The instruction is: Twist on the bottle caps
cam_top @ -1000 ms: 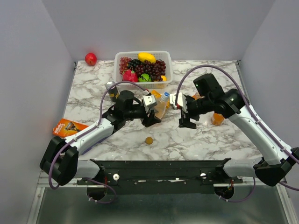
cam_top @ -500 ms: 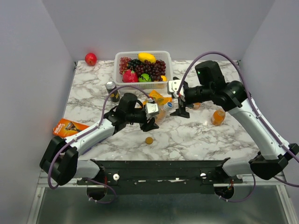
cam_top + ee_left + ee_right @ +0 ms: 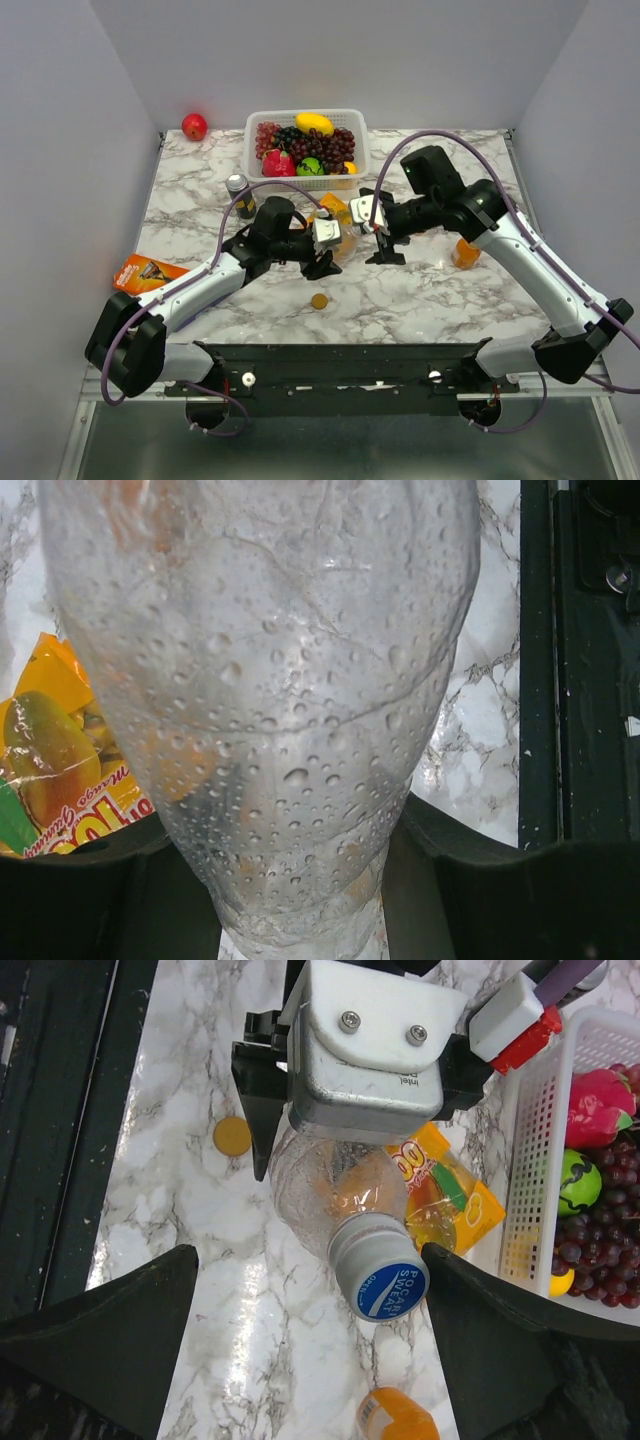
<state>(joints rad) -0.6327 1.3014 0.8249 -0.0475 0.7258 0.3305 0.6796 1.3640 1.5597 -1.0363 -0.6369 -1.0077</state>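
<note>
While the left claw (image 3: pixel 331 253) clamps a droplet-beaded clear bottle (image 3: pixel 280 680), the right claw (image 3: pixel 308 1258) gapes empty.

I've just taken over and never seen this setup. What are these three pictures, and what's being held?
Two robot arms with two-finger grippers work at a marble table. The wide picture looks down from above; the other two come from a camera on each wrist. The left gripper grips a clear bottle with a white cap on its neck; the right gripper stands open, facing that cap. On the table: a loose orange cap, an orange bottle, a can and a fruit basket.
</note>
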